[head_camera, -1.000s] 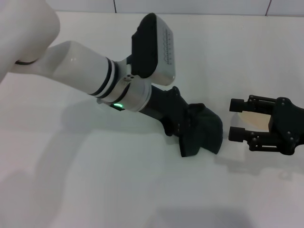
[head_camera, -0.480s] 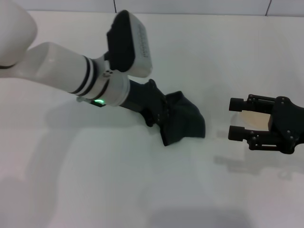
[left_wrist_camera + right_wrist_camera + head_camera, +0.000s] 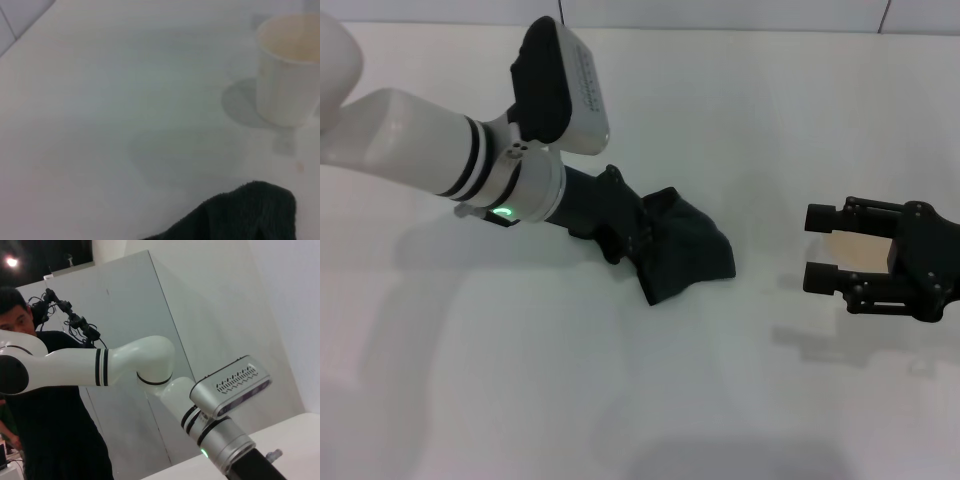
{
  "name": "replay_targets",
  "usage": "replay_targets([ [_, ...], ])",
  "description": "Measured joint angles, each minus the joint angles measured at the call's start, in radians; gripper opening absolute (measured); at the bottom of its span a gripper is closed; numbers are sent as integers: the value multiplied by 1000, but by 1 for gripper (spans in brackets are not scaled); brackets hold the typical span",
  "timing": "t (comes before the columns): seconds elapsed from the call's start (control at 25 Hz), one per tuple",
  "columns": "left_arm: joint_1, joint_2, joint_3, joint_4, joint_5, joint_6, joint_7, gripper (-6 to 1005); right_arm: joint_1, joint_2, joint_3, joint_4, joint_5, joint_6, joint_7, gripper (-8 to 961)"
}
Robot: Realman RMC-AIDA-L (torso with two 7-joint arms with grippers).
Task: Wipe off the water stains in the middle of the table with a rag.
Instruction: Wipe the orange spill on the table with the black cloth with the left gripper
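The table [image 3: 620, 400] is wide, white and bare, so I have room to drag cloth across it. My left gripper [image 3: 638, 243] reaches in low from the left, pinching the rag [image 3: 685, 258], which lies bunched flat on the surface near the centre, pressed down to wipe. My right gripper [image 3: 823, 248] sits parked at the right, prongs spread above a white cup [image 3: 287, 75], not touching it. I can't make out the water stains in any view.

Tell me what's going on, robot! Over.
Left gripper shut on rag, pressing it to table. Right gripper open above cup, idle. No stain visible.
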Motion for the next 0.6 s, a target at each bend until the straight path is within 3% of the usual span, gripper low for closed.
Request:
replay_targets([
  [0.36,110,20,-5,121,17,50,-50,37,-1,0,1,-5,0,4,2,752],
  [0.6,146,33,-54,177,20,100,-67,37,2,0,-2,-5,0,7,2,752],
])
